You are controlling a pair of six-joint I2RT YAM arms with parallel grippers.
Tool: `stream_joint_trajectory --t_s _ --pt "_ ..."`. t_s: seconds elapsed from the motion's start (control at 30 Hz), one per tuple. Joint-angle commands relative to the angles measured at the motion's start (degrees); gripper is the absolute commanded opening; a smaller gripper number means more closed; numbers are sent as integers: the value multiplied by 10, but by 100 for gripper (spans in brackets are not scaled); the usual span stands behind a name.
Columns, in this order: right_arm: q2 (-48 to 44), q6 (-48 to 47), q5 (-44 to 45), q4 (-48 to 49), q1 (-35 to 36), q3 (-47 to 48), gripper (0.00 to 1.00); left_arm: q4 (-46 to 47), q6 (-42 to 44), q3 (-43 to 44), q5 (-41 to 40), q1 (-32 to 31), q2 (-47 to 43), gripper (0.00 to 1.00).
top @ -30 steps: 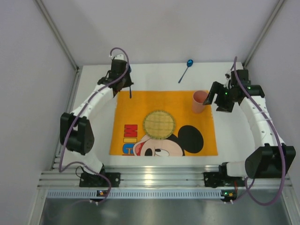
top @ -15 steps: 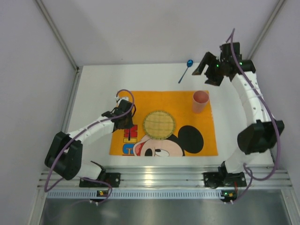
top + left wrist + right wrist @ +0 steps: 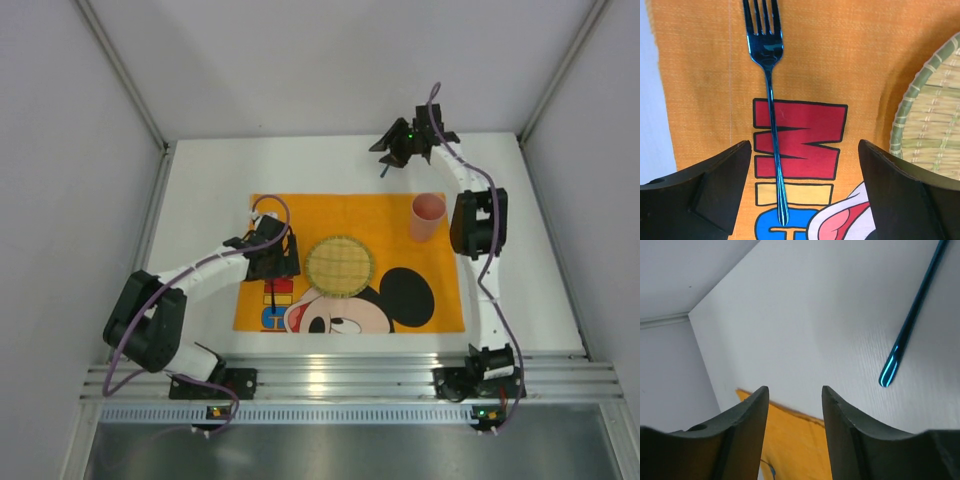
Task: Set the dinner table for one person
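A blue metal fork (image 3: 771,100) lies flat on the orange Mickey Mouse placemat (image 3: 840,60), tines pointing away, handle across the red and yellow letters. My left gripper (image 3: 805,185) hangs open just above its handle end, touching nothing. From above, the left gripper (image 3: 272,265) sits over the placemat's (image 3: 330,215) left side with the fork's handle (image 3: 269,298) showing below it. My right gripper (image 3: 392,152) is at the back of the white dinner table (image 3: 200,200). In its wrist view the right gripper (image 3: 795,405) is open and empty, with a blue spoon handle (image 3: 912,320) lying to its right.
A round woven plate (image 3: 340,265) rests mid-placemat, its rim (image 3: 935,115) right of the left fingers. A pink cup (image 3: 428,215) stands at the placemat's back right corner. The silver rail (image 3: 350,380) runs along the near edge. Grey walls close in the table.
The left arm carried the fork from the back left to the placemat's left side, laid it down and opened. The right arm swung from beside the cup to the back, near the spoon.
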Motion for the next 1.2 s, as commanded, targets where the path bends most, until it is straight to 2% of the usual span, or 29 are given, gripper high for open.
stream_joint_trajectory --t_s 0.0,0.1,0.2,0.47,0.63,0.77,1.0,1.03,1.17 --pt "22 77 -10 149 25 51 46 2 30 21 27 0 -19 93" --pt "65 93 10 176 26 78 35 -6 43 28 25 1 -27 93" --pt "81 96 32 193 25 76 34 0 52 28 24 8 -31 93" --pt "127 115 126 226 -2 95 30 -24 57 74 33 54 39 92" --pt "163 122 169 175 -40 132 28 -45 53 144 44 66 114 91" --pt "181 97 160 116 -64 164 20 -73 59 205 47 66 165 91" --pt "168 46 147 62 -77 160 14 -104 67 299 64 65 242 89" --pt "154 42 125 73 -77 149 14 -104 67 303 68 65 243 89" --pt "100 109 15 309 -72 66 18 -102 73 316 73 64 251 88"
